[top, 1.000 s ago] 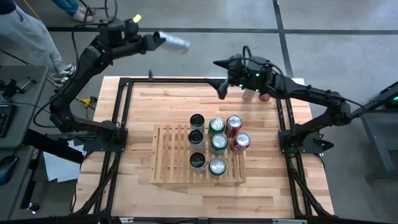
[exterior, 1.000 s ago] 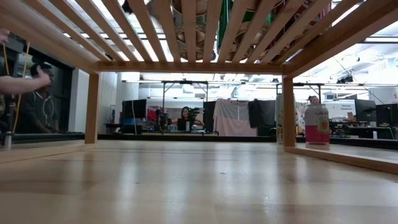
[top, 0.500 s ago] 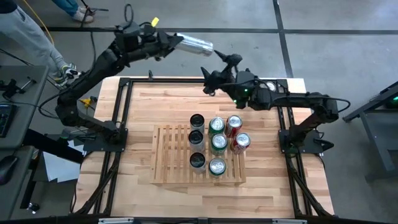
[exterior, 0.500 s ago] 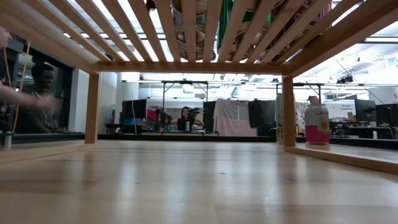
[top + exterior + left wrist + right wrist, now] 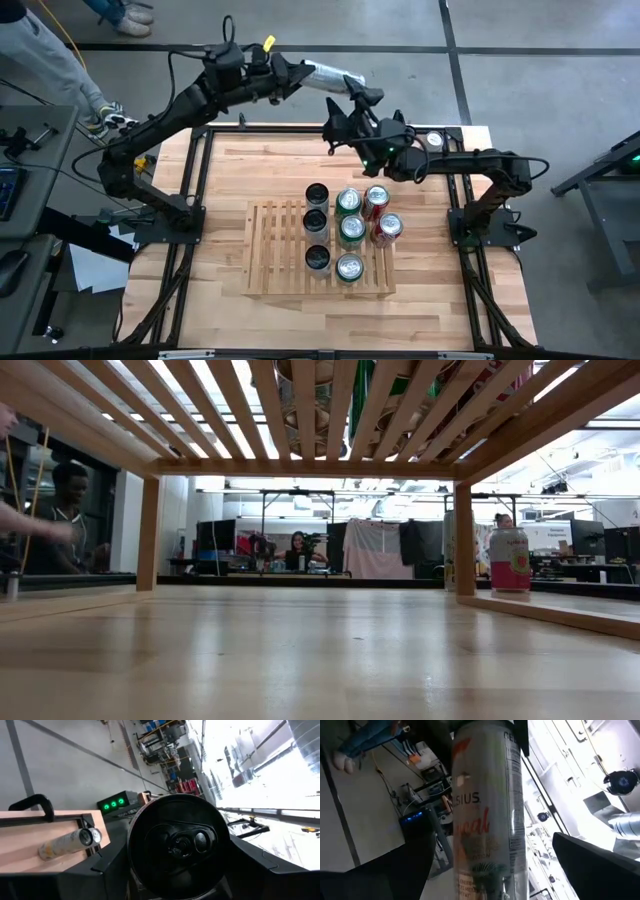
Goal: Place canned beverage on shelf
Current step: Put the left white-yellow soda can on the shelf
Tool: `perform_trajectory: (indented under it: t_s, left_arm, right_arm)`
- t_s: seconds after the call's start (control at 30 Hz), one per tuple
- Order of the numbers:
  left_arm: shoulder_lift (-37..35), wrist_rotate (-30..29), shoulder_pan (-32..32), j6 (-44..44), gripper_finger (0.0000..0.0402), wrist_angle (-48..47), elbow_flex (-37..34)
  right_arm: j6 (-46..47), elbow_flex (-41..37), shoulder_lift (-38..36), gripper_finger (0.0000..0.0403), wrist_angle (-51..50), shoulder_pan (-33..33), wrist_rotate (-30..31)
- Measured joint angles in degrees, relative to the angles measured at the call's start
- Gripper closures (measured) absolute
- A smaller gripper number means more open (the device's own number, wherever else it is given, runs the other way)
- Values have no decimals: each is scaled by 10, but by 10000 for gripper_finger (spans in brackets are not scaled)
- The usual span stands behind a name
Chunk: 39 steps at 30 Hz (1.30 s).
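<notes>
Silver can (image 5: pixel 328 75) rides clamped in the left end effector (image 5: pixel 296 75), held in the air past the far edge of the surface (image 5: pixel 230 190), with the right end effector (image 5: pixel 345 105) spread apart just beside it for a handover. You should centre those fingers around the can's body before closing. Shelf (image 5: pixel 275 255) sits mid-surface, its left slats free.

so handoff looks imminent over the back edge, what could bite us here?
1. The left gripper holds the slim silver can sideways beyond the table's back edge; if the open right gripper closes off-centre, the can may drop to the floor.
2. The slatted light-wood shelf is crowded on its right side; lowering there could topple a standing can.
</notes>
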Motion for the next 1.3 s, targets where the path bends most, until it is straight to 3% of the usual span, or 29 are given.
perform_trajectory:
  t_s: [0.43, 0.57, 0.77, 0.97, 1.2, 1.3]
  left_arm:
    - [0, -8, -23, -3, 163, -1, 0]
    - [0, -9, -28, -3, 163, -1, 0]
    - [0, -13, -28, -3, 163, 0, 0]
    - [0, -16, -28, 11, 163, 0, 0]
    - [-3, -13, 10, 105, 44, 21, 2]
    - [-6, -2, 49, 129, 19, 34, 2]
  right_arm:
    - [3, 0, 0, 23, -1, -14, 11]
    - [4, 0, 0, 62, 0, -14, 12]
    - [16, 0, 0, 165, -1, -14, 10]
    - [29, 0, 1, 171, -4, -14, 12]
    - [38, 0, 1, 171, -1, -18, 73]
    - [53, 0, -1, 171, -1, -24, 95]
